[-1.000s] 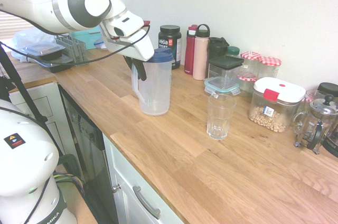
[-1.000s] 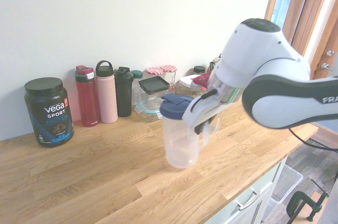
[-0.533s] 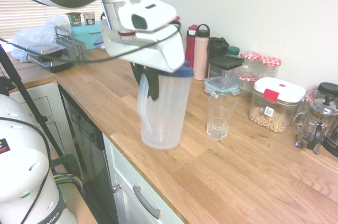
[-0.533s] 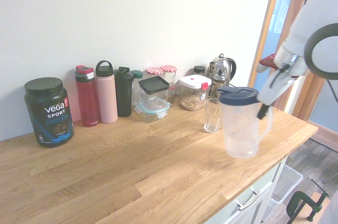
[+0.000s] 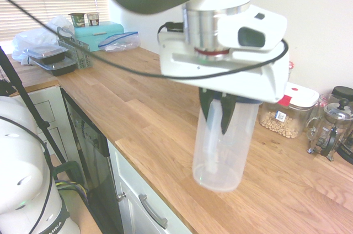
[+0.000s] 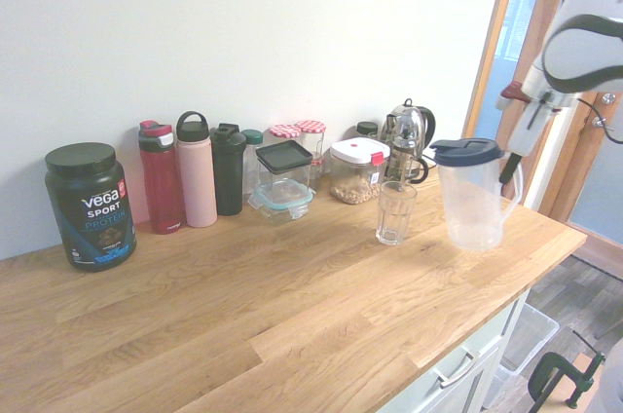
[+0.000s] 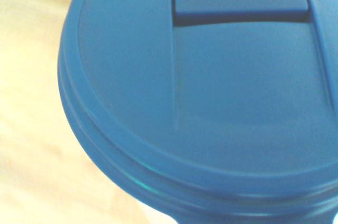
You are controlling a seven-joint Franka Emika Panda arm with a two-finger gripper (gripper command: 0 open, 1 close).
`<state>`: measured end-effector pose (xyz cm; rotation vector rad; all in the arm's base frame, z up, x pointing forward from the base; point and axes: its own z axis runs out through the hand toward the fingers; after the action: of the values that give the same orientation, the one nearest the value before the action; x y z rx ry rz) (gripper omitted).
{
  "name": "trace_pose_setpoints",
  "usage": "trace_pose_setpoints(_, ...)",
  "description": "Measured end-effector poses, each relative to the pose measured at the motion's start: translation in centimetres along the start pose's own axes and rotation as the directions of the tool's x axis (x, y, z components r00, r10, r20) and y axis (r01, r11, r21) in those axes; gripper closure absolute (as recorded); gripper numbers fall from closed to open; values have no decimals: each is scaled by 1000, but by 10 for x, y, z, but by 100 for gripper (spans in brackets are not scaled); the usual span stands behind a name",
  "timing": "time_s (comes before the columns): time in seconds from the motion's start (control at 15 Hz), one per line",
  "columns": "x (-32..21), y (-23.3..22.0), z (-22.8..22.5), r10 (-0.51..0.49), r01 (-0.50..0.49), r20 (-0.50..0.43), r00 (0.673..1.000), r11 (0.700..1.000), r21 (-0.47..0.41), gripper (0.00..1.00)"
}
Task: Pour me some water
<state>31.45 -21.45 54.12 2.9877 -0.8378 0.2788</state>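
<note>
Gripper (image 6: 508, 162) clamped on pitcher (image 6: 473, 194) handle, aloft beside glass (image 6: 394, 212), near countertop (image 6: 292, 306) end.

Black tub (image 6: 90, 206): "VEGA SPORT PROTEIN" (smaller print unreadable).

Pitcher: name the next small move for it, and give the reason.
Probably bring the pitcher back toward the glass and start tipping it. The pincer holds it upright by the handle, off the counter, beside the glass rather than above it.

Home kitchen, wooden countertop (image 6: 243, 306), white cabinets (image 5: 149, 201), kettle (image 6: 406, 135), storage jars (image 6: 355, 169)
</note>
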Motion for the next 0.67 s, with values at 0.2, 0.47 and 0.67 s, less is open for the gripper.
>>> trace_pose_setpoints(0.2, 40, -65, -2, -16, 34, 122, 992, 989, -145, 100)
trace_pose_setpoints(0.47, 59, -63, -16, -2, 67, 234, 972, 960, -271, 100)
trace_pose_setpoints(0.67, 60, -77, -19, 18, 79, 291, 957, 944, -319, 100)
